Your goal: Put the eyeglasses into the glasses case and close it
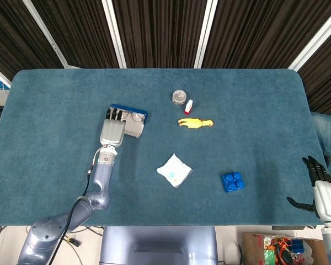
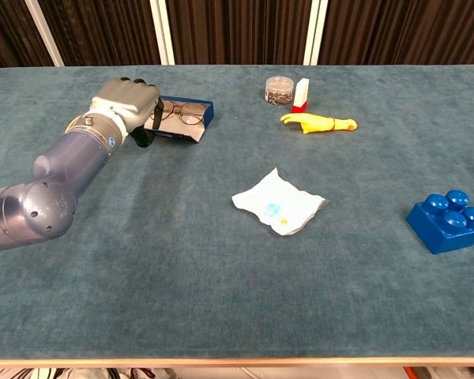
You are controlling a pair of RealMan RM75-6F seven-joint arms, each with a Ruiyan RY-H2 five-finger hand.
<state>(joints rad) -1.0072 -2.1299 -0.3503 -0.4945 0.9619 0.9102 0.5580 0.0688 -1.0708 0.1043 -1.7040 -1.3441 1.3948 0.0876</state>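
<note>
The blue glasses case [image 1: 134, 125] [image 2: 196, 120] lies at the table's left centre with the eyeglasses [image 2: 183, 113] [image 1: 136, 116] resting inside it. My left hand [image 1: 113, 130] [image 2: 128, 101] is at the case's left end. Its fingers curl over the white-lined lid [image 2: 174, 133] and hold it tipped up over the glasses; the hand hides that end of the case. My right hand [image 1: 320, 190] hangs off the table's near right corner in the head view, with its fingers spread and nothing in them.
Behind the case to the right stand a clear round jar [image 1: 179, 97] [image 2: 279, 88] and a small red-and-white bottle [image 1: 188, 106]. A yellow rubber chicken [image 1: 195, 123], a white packet [image 1: 174, 170] and a blue block [image 1: 232, 181] lie on the teal cloth.
</note>
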